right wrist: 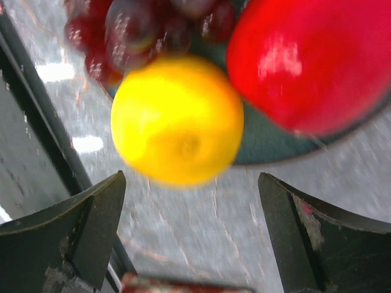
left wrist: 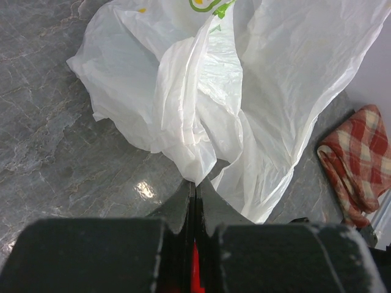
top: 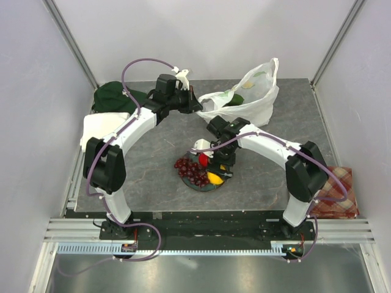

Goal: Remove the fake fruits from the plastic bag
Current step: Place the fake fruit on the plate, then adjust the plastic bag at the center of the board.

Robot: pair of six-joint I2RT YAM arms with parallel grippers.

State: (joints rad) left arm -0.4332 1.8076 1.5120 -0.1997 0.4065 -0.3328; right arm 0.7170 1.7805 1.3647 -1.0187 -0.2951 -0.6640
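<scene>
grey worktop [top: 153, 152] between white walls [top: 36, 91]: the left tool [left wrist: 194, 207] pinches a fold of the plastic bag [top: 253, 101] at the back, a green piece [top: 235, 97] inside it, and the right tool [right wrist: 190, 201] hangs spread wide over the yellow fruit [right wrist: 177, 119] on the plate [top: 206, 186]. a nudge could roll that fruit off the rim, or the film could slip; open room lies between plate and bag, little behind.

In the right wrist view the yellow fruit [right wrist: 177, 119] is blurred, the red apple [right wrist: 311, 61] runs off the picture at 12 and 3 o'clock, and the grape bunch [right wrist: 140, 30] is cut off at 12 o'clock. From above, the right tool [top: 219, 170] covers the plate [top: 203, 187] on its 1 o'clock side. A green shape [top: 236, 97] inside the plastic bag [top: 259, 91] is too veiled to identify.
</scene>
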